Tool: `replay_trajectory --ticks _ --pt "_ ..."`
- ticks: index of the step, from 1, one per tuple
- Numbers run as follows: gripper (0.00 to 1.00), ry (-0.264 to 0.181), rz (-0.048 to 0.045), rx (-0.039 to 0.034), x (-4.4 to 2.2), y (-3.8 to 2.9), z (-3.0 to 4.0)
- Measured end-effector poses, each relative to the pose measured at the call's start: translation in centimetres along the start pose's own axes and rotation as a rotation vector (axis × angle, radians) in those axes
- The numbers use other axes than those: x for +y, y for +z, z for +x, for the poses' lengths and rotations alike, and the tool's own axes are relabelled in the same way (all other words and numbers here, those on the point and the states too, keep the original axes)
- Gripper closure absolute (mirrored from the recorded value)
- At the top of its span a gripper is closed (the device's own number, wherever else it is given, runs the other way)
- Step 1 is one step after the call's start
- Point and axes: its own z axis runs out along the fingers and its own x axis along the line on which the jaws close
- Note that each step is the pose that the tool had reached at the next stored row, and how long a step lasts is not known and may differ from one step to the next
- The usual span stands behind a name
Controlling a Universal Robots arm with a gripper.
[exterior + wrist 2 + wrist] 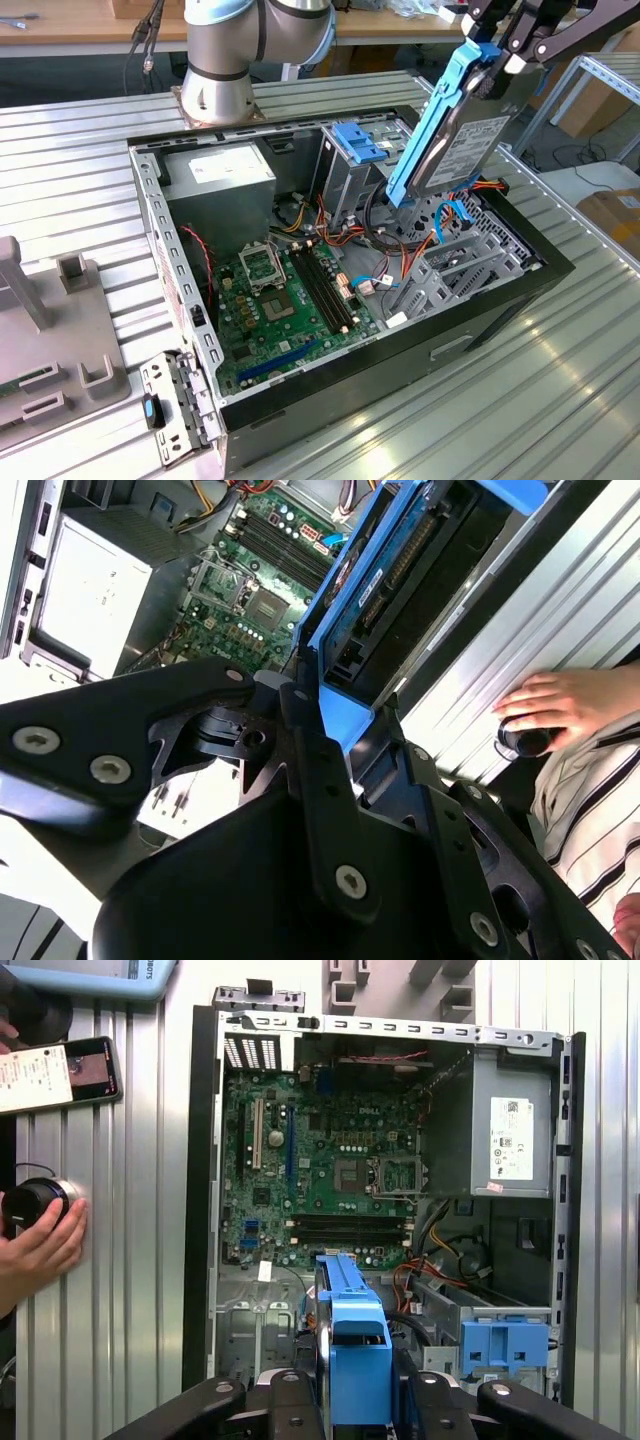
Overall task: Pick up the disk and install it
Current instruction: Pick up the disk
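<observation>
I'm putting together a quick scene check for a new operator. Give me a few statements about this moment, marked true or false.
1. The gripper holds the disk in the air above the open case. True.
2. The disk lies flat. False: it hangs steeply tilted.
3. A blue bracket sits atop the drive cage. True.
4. A cover hides the inside of the case. False: the motherboard lies in plain sight.
5. A person's hand touches a black round object on the table beside the case. True.
</observation>
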Motion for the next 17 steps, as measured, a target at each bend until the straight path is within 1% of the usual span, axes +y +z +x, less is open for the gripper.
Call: replay_trajectory --ticks 8,10,12,13,14,15,16,17 --pt "0.64 0.0 0.0 0.0 -0.01 0.0 0.07" --pt "0.64 0.0 0.0 0.0 -0.04 -0.03 0.39" --pt "0.64 0.0 0.0 -0.0001 -0.08 -0.06 0.93" --pt "0.64 0.0 0.0 -0.0001 -0.13 -0.06 0.99" --pt "0.64 0.0 0.0 0.0001 -0.32 -0.07 0.98" --pt "0.64 0.0 0.0 0.0001 -1.07 -0.08 0.99" --pt "0.64 0.0 0.0 0.0 -2.39 -0.11 0.99" --pt "0.64 0.0 0.0 0.0001 -3.43 -0.13 0.99"
